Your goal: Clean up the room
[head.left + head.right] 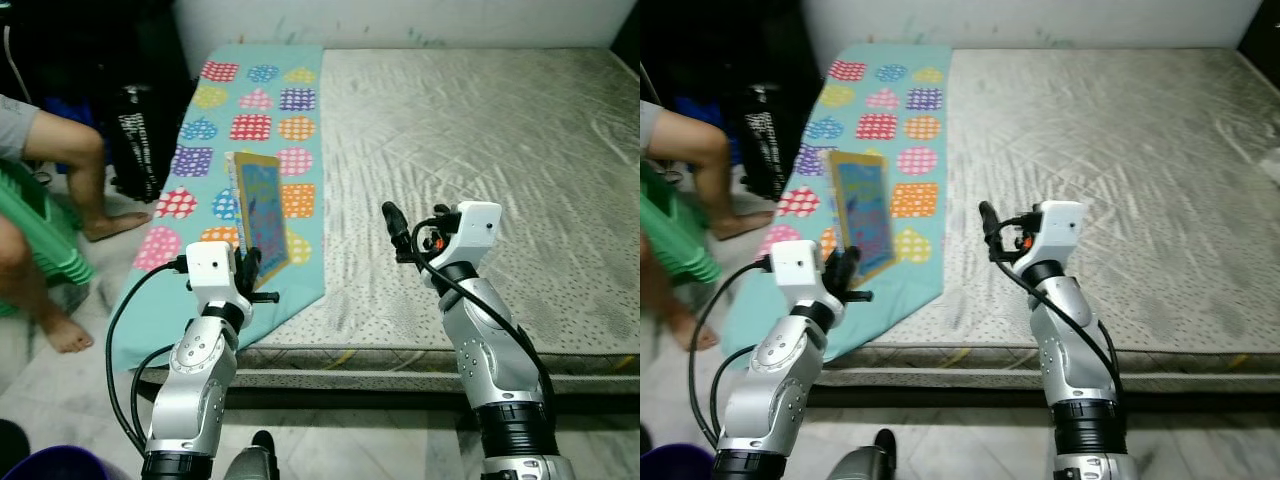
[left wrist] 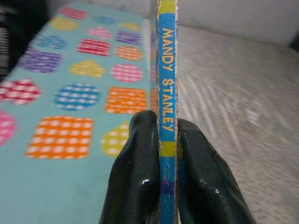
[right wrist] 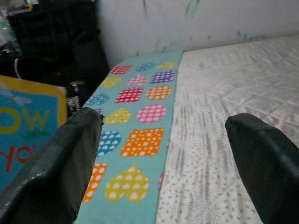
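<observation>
Pinching one book [image 1: 262, 212] upright by its spine, our left gripper [image 1: 248, 268] is clamped tight over the teal patterned blanket [image 1: 250, 100] near the mattress [image 1: 480, 170] edge. Our right gripper [image 1: 415, 228] hovers spread wide, holding nothing. One person [image 1: 45, 190] sits alongside.

This was a bedroom in a home: a bare quilted mattress [image 1: 480, 170] lay low on a tiled floor [image 1: 330, 440], filling the frame's upper right, a turquoise blanket [image 1: 215, 200] with colourful hearts along its left edge and a barefoot person [image 1: 45, 200] at far left.
</observation>
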Available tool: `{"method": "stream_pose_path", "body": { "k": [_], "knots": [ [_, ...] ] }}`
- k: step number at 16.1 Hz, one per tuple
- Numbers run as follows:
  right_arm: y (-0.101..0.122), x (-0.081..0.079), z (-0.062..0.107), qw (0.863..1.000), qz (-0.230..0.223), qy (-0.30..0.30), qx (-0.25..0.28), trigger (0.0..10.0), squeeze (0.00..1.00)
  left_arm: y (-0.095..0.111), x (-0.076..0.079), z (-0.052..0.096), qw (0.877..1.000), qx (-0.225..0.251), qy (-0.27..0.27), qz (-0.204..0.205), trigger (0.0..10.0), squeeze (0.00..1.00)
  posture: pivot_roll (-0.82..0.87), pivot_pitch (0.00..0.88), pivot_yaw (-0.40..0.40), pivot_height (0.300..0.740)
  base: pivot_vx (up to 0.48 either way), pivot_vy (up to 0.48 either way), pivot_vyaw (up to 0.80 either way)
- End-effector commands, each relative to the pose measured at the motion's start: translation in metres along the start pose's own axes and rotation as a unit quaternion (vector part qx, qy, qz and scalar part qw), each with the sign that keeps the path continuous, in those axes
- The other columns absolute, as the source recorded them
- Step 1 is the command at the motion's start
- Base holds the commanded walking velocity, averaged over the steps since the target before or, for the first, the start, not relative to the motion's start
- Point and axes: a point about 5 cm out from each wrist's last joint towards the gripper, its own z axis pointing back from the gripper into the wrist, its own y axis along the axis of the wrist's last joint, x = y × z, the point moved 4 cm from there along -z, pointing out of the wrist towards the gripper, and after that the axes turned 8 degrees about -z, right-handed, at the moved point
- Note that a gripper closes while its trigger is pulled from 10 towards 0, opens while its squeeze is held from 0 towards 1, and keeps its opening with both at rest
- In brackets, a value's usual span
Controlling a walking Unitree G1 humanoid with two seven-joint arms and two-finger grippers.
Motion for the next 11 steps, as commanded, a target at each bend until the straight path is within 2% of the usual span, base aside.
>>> {"method": "stream_pose_path", "body": {
  "k": [1, 3, 11],
  "knots": [
    [-0.0021, -0.0015, 0.0005, 1.000, 0.003, 0.004, -0.004, 10.0, 0.00, 0.0136, 0.0017, 0.0010, 0.999, 0.034, -0.013, 0.007, 10.0, 0.00, -0.01, 0.124, 0.010, 0.740, 0.000, 0.000, 0.00],
    [-0.0016, -0.0015, 0.0004, 1.000, 0.004, 0.004, -0.002, 10.0, 0.00, 0.0150, 0.0029, 0.0020, 0.999, 0.039, -0.017, 0.009, 10.0, 0.00, -0.01, 0.123, 0.010, 0.740, 0.000, 0.000, 0.00],
    [-0.0005, 0.0004, -0.0009, 1.000, 0.008, -0.001, 0.003, 10.0, 0.00, 0.0150, 0.0045, 0.0026, 0.999, 0.041, -0.028, 0.015, 10.0, 0.00, -0.01, 0.115, 0.009, 0.740, 0.319, 0.000, 0.00]
  ]
}}
